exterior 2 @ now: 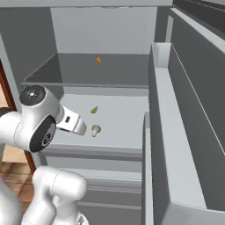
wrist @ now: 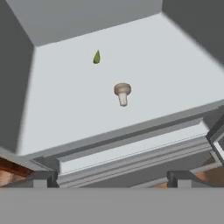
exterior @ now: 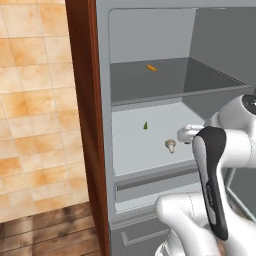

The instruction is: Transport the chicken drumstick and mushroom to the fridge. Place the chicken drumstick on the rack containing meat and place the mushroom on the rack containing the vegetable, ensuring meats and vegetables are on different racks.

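A: How is the arm (exterior: 212, 165) sitting?

B: It is rising from the lower right of the left base view and bending forward, with the wrist reaching toward the middle of the frame, in front of the open fridge (exterior: 150, 30). In the hand view the tool (wrist: 111, 179) is showing its two dark tips at the bottom edge, spread wide apart and gripping nothing.

A: And the mushroom (wrist: 122, 92)?

B: It is lying on its side on the pale lower rack (wrist: 57, 109), just above the centre of the hand view, apart from the tool. A small green vegetable (wrist: 96, 57) is standing further back on the same rack, up and to the left of it.

A: What about the rack above?

B: The darker upper rack (exterior: 150, 85) is carrying a small orange piece (exterior: 151, 68) near the top centre of the left base view; I cannot tell what it is.

A: The surroundings?

B: A reddish-brown wooden panel (exterior: 82, 100) is running down beside the fridge, with tan tiled wall (exterior: 35, 100) and wooden floor (exterior: 45, 232) at the left. In the right base view the open fridge door (exterior 2: 184, 132) is taking up the right side.
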